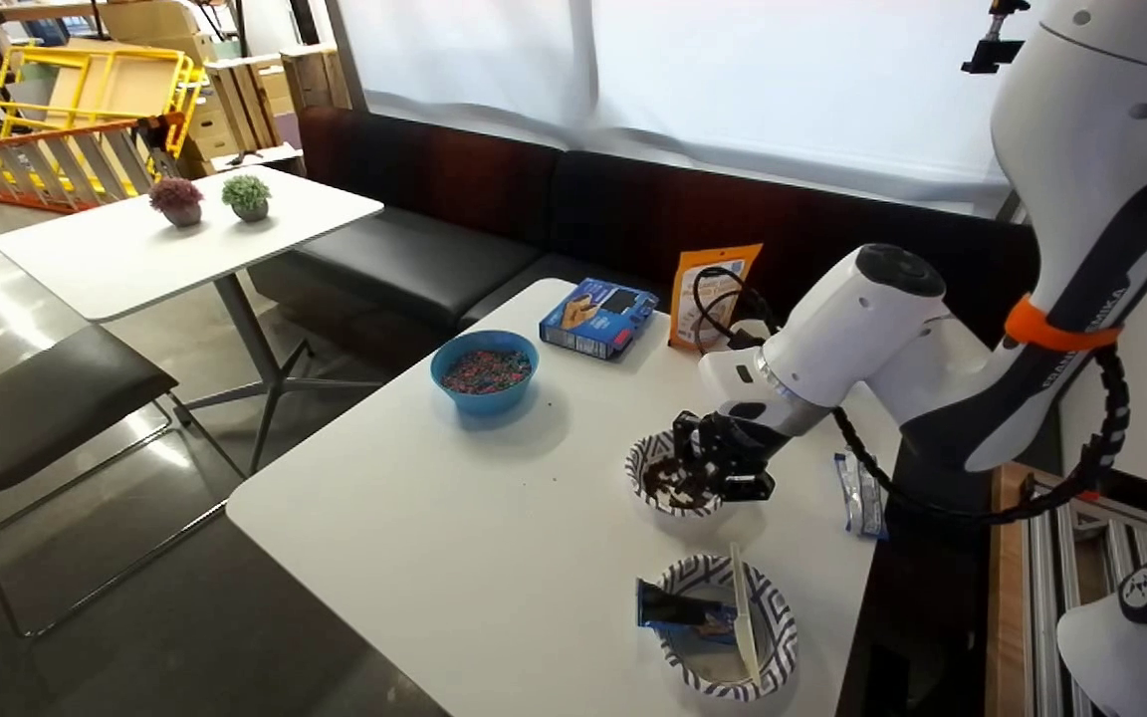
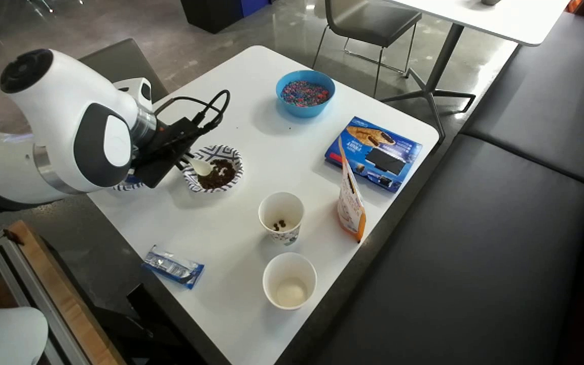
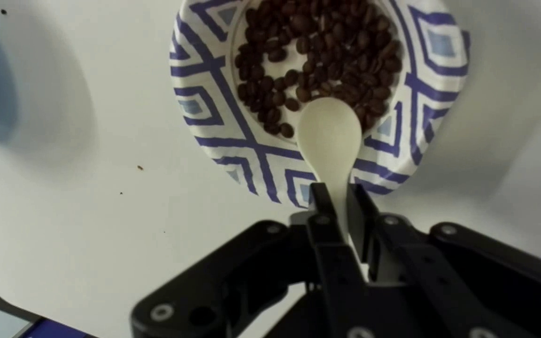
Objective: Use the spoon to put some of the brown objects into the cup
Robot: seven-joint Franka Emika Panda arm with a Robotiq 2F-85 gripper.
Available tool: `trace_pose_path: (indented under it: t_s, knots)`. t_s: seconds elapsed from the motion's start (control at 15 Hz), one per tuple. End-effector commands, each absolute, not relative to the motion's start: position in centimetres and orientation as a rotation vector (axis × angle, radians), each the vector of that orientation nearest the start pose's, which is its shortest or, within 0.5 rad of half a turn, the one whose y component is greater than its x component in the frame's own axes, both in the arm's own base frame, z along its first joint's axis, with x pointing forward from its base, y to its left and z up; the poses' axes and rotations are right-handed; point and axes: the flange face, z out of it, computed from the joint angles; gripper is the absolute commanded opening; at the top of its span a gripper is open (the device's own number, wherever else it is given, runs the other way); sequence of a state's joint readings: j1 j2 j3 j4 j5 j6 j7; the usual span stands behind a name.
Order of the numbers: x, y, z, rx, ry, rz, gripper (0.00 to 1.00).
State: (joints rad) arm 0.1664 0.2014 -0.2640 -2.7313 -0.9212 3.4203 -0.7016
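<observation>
Though few, beans (image 2: 282, 223) in cup (image 2: 282, 207).

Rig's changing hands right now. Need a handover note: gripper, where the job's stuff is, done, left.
Gripper: shut on the handle of the cream spoon.
Spoon: head at the edge of the coffee beans in the patterned paper bowl; no beans visible on it. Touching them or not: can't tell.
Cups: the paper cup nearer the bowl has a few brown beans at the bottom; the second paper cup shows none.
Done: spoon in grip, a few beans in one cup.
Left: probably scoop more and tip into that same cup, unless those few count as "some".
</observation>
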Motion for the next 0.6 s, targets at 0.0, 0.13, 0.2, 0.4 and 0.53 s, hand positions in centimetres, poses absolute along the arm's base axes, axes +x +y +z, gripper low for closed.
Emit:
trace_pose_path:
  t_s: [0.0,0.13,0.2,0.4,0.53]
  knots:
    - [39.5,4.8,20.4,-2.316,-2.296,-0.622,0.14]
    - [39.7,5.0,20.7,-2.321,-2.301,-0.626,0.03]
    - [39.9,5.3,21.0,-2.321,-2.302,-0.640,0.03]
    - [40.4,5.7,21.5,-2.328,-2.305,-0.645,0.03]
    - [40.6,5.9,21.6,-2.334,-2.306,-0.637,0.03]
